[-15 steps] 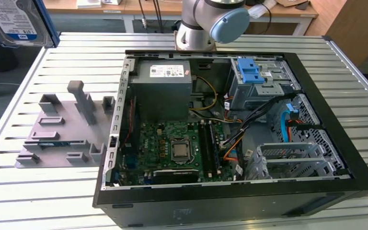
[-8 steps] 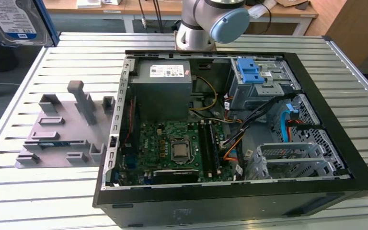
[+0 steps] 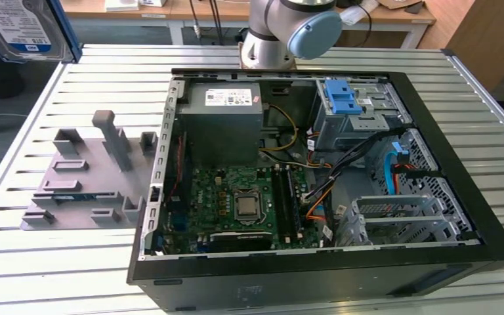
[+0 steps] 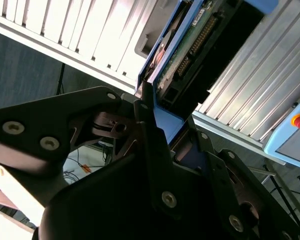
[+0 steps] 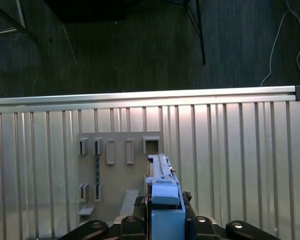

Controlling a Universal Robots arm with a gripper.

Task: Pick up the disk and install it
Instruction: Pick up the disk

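At the exterior view's upper left corner, the disk [image 3: 20,26] hangs close to the camera, label side facing it, with a strip of its blue carrier along the edge toward the exterior view's right. It is well apart from the open computer case [image 3: 322,282], which lies on the slatted desk [image 3: 77,262]. Inside the case are a grey power supply [image 3: 221,125] and, beside it, a blue latch [image 3: 343,98] on the drive cage. A grey fixture plate [image 3: 86,177] sits just beside the case, at the exterior view's left, and the arm [image 3: 291,29] rises behind the case. In the second wrist view the hand [image 4: 170,125] is narrowed onto the disk, its black fingers [image 4: 147,130] pressing the blue carrier from both sides, with the disk's green circuit board showing beyond them. In the first wrist view the disk stands edge-on between the fingers, with the desk slats and fixture plate beyond it.
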